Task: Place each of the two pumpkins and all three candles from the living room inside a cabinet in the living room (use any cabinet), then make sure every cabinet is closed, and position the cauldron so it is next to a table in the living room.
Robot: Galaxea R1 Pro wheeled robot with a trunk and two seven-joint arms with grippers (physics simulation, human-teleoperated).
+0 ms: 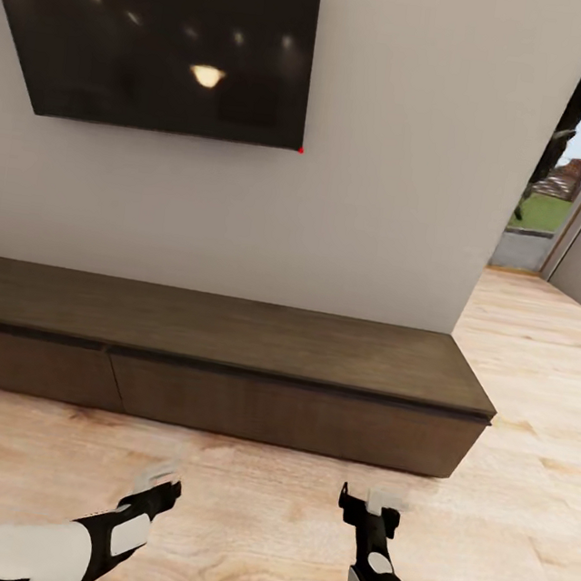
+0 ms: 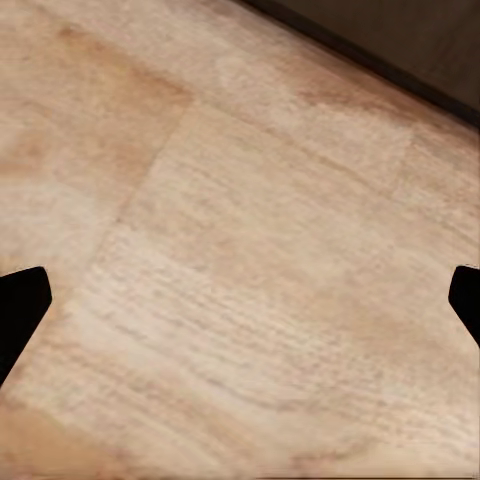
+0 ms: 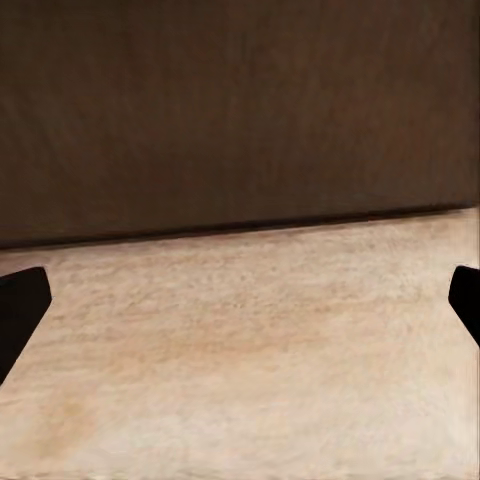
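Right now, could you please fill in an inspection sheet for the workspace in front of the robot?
Surface: pale wooden floor; bare planks under both pincers.
Job's things: cabinet against the wall, both visible drawer fronts flush shut; top bare.
Clutter: nothing seen.
Grippers: left pincer and right pincer both open, holding nothing, low over the floor short of the cabinet.
Cables: nothing seen.
Surroundings: dark television on the white wall; opening to outdoors at the right.

pale wood floor [image 1: 251, 524], dark cabinet [image 1: 226, 365] resting on it
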